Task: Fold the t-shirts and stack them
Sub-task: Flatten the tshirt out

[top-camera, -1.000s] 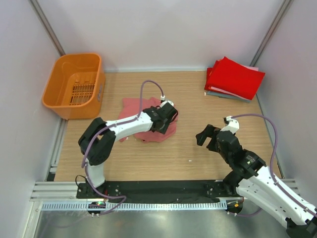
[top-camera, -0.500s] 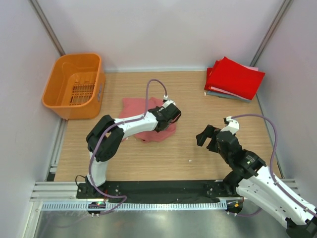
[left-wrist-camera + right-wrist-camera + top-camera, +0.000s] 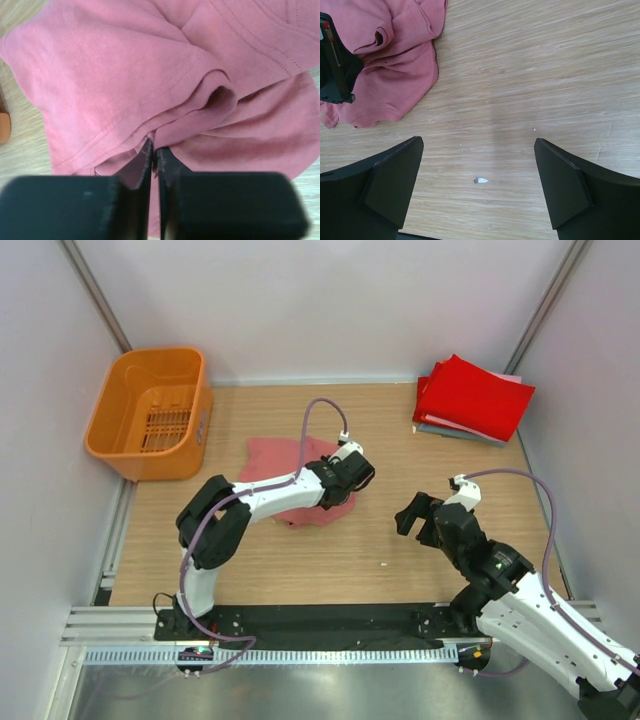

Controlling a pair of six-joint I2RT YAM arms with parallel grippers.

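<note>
A crumpled salmon-pink t-shirt (image 3: 272,455) lies mid-table. My left gripper (image 3: 352,483) is at its right edge. In the left wrist view the gripper (image 3: 154,145) is shut, pinching a fold of the pink shirt (image 3: 125,75) between its fingertips. My right gripper (image 3: 415,515) hovers wide open over bare wood to the right of the shirt. In the right wrist view nothing is between the right gripper's (image 3: 479,141) fingers, and the pink shirt (image 3: 395,95) lies at the upper left. A folded bright red t-shirt (image 3: 472,395) tops a stack at the back right, with grey and pale folded edges (image 3: 455,432) beneath it.
An orange slotted basket (image 3: 150,410) stands at the back left corner. A small pale speck (image 3: 481,180) lies on the wooden table (image 3: 400,440) under the right gripper. Walls close in the left, right and back.
My left gripper has closed on the pink shirt's fold and shifted a little to the right, with its arm stretching out. The right arm has not moved.
</note>
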